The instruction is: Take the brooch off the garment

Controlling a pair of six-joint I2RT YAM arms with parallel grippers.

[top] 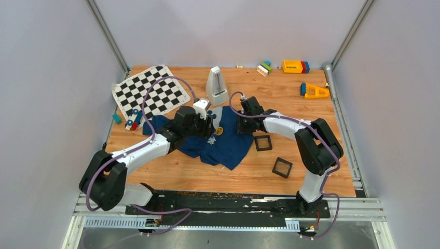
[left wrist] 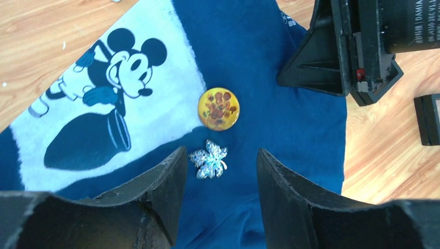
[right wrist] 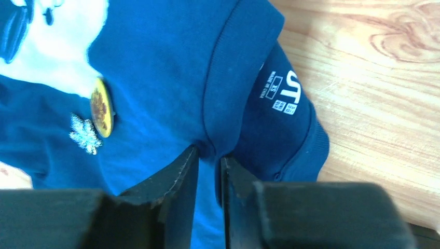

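The garment (top: 231,148), a navy T-shirt with a grey-white Mickey print (left wrist: 98,114), lies crumpled mid-table. The brooch (left wrist: 218,108), a small round gold-brown piece, sits on the cloth beside the print; it also shows in the top view (top: 220,130) and the right wrist view (right wrist: 101,106). My left gripper (left wrist: 222,153) is open just above the shirt, a short way before the brooch. My right gripper (right wrist: 210,155) is closing on a fold of the garment (right wrist: 155,62) by the collar, right of the brooch.
A silvery leaf-shaped pin (left wrist: 208,159) lies on the shirt between my left fingertips. Two black square frames (top: 263,143) (top: 282,167) lie right of the shirt. A chequered cloth (top: 150,96), a white metronome (top: 217,85) and coloured toys (top: 296,66) stand at the back.
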